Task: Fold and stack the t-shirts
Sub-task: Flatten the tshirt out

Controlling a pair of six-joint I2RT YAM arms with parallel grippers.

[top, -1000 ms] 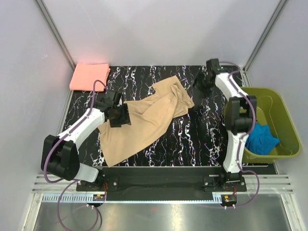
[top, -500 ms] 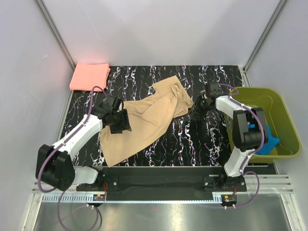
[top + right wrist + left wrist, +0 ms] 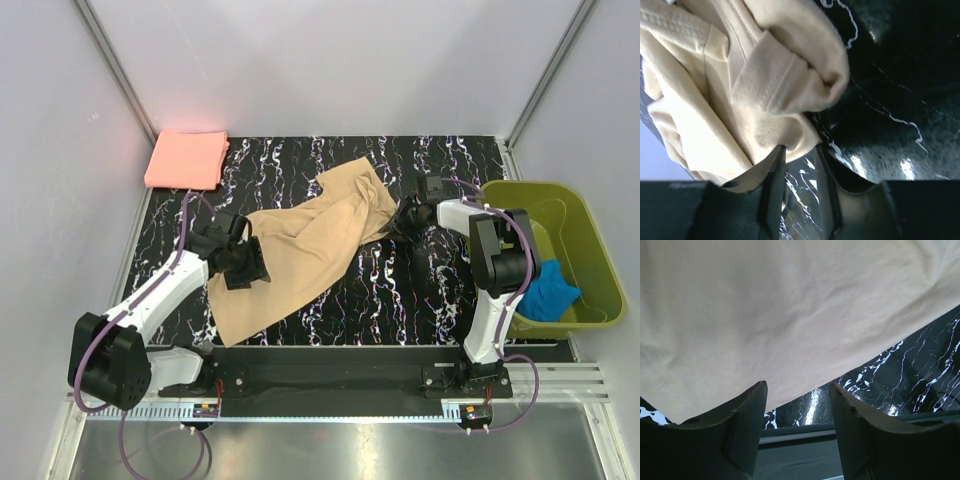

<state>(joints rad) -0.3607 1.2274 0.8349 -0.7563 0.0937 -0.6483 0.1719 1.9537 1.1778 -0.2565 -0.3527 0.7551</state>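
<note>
1. An olive-green plastic basket (image 3: 585, 240) beside the black white-veined marble table's (image 3: 420, 300) right edge holds a crumpled blue cloth (image 3: 547, 290).
2. The left gripper (image 3: 247, 268), fingers partly open, sits at the left edge of the tan-beige cloth t-shirt (image 3: 305, 250).
3. That shirt lies rumpled and unfolded, diagonally across mid-table.
4. The right gripper (image 3: 403, 220) meets the shirt's bunched far-right end, fingers narrowly apart; whether they nip cloth cannot be told.
5. The salmon-pink cloth t-shirt (image 3: 187, 158) rests folded at the far-left corner.
</note>
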